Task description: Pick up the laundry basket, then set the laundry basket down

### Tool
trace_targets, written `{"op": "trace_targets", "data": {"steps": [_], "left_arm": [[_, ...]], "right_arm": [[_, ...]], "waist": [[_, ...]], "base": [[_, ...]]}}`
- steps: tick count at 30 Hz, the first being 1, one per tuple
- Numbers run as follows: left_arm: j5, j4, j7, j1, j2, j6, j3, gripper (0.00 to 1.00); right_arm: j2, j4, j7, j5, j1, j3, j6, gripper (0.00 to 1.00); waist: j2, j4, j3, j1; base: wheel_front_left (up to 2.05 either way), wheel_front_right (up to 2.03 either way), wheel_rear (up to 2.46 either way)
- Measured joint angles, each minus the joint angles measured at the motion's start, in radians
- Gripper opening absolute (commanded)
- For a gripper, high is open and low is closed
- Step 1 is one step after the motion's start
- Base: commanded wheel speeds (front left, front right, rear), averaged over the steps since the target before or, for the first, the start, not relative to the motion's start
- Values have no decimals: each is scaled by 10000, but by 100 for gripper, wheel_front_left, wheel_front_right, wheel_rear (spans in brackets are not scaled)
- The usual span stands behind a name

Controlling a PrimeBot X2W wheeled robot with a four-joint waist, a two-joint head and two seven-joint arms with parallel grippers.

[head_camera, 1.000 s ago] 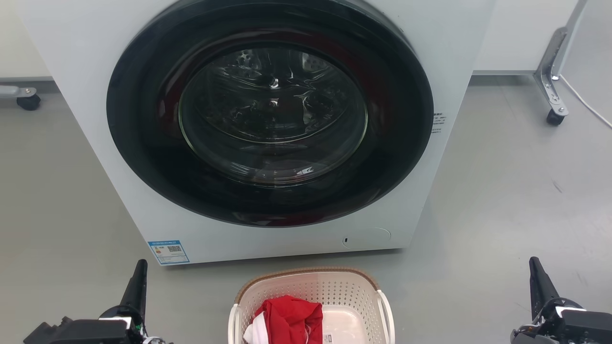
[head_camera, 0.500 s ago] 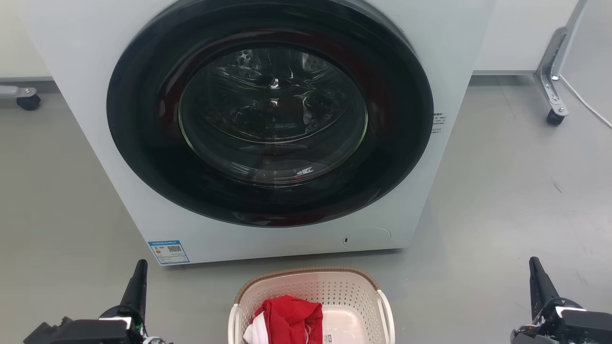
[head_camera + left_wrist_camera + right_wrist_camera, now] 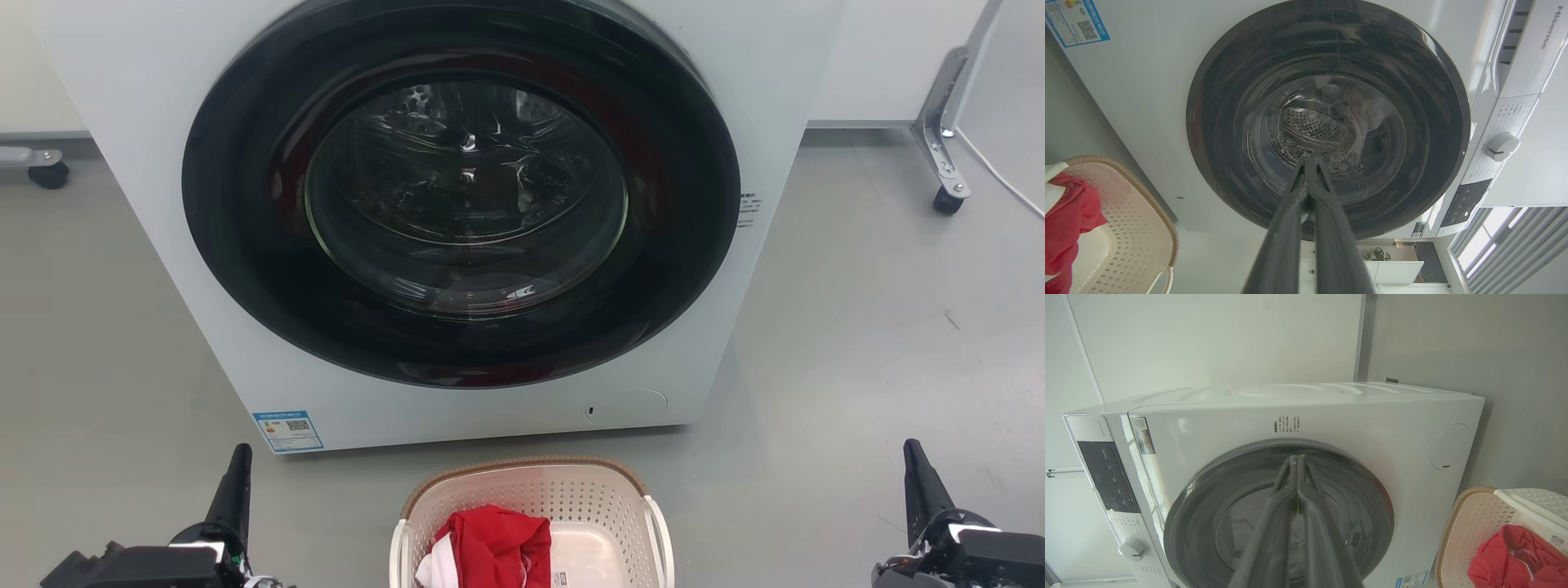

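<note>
At six o'clock, head view, the basket (image 3: 563, 494) stands on the floor (image 3: 857, 327) before the washer (image 3: 490, 412). Well apart from it, the left gripper (image 3: 242, 451) at seven and right gripper (image 3: 912, 446) at five keep fingers (image 3: 1286, 237) closed on nothing. This fits a lift awaited or a set-down done.

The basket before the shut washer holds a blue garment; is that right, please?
Not quite: the garment in the basket is red, not blue, as the head view shows; the washer is indeed shut.
</note>
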Motion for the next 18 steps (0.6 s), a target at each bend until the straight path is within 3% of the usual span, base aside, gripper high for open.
{"op": "trace_targets", "data": {"steps": [18], "left_arm": [[0, 10, 0, 0, 0, 0, 0, 0]], "right_arm": [[2, 0, -2, 13, 0, 0, 2, 0]], "waist": [[0, 0, 0, 0]], "base": [[0, 0, 0]]}}
